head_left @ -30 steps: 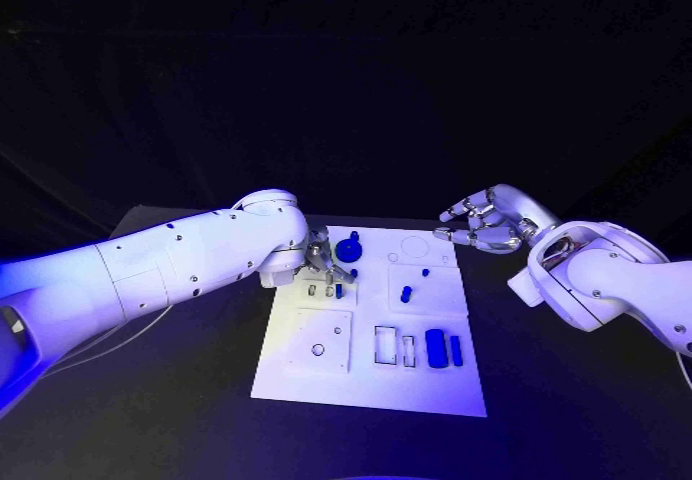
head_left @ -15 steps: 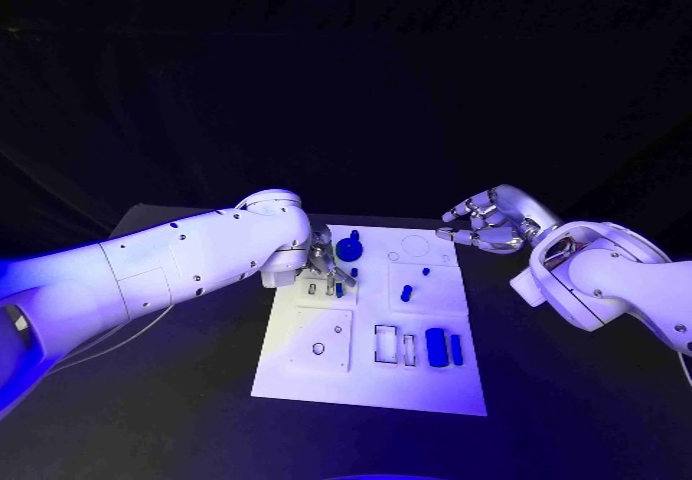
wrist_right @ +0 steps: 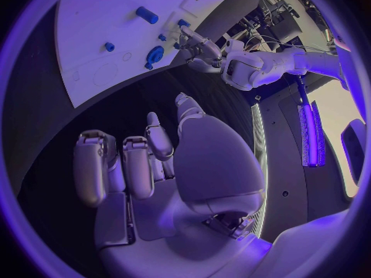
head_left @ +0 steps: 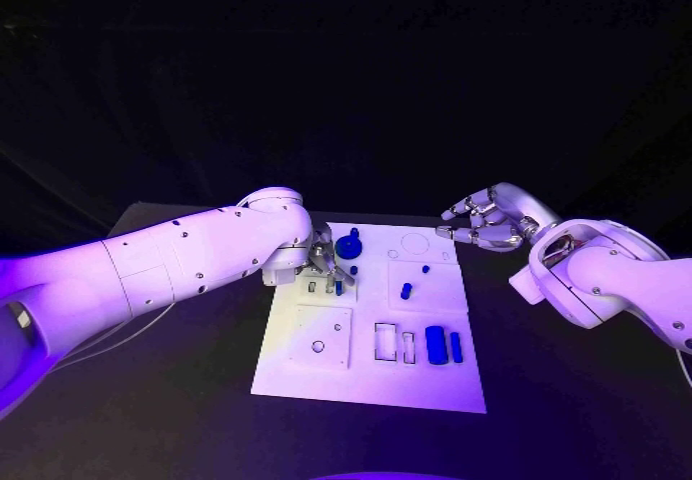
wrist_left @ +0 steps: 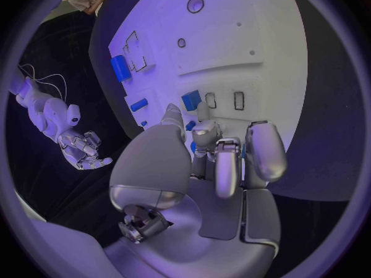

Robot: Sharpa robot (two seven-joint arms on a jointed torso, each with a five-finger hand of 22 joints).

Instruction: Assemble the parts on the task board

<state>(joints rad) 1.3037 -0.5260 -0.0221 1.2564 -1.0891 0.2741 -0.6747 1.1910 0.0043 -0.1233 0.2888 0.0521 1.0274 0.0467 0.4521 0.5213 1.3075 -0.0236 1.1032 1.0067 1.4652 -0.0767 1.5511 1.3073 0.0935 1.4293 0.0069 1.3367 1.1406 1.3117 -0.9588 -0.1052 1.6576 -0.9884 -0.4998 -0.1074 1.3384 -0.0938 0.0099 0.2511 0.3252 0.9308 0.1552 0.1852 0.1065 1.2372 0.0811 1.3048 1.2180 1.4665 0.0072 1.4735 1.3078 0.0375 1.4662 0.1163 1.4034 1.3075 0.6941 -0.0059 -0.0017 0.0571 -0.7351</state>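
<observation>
The white task board lies in the middle of the table. My left hand is low over its far left part, fingers curled together on a small blue part that shows between them. A blue knob-shaped part stands just beyond this hand. A blue peg lies mid-board. A blue block and a thin blue bar lie beside two rectangular slots. My right hand hovers off the board's far right corner, fingers curled, nothing in it.
A round hole sits in the board's near left plate. The black table extends around the board on both sides. My left hand also appears in the right wrist view, over the board.
</observation>
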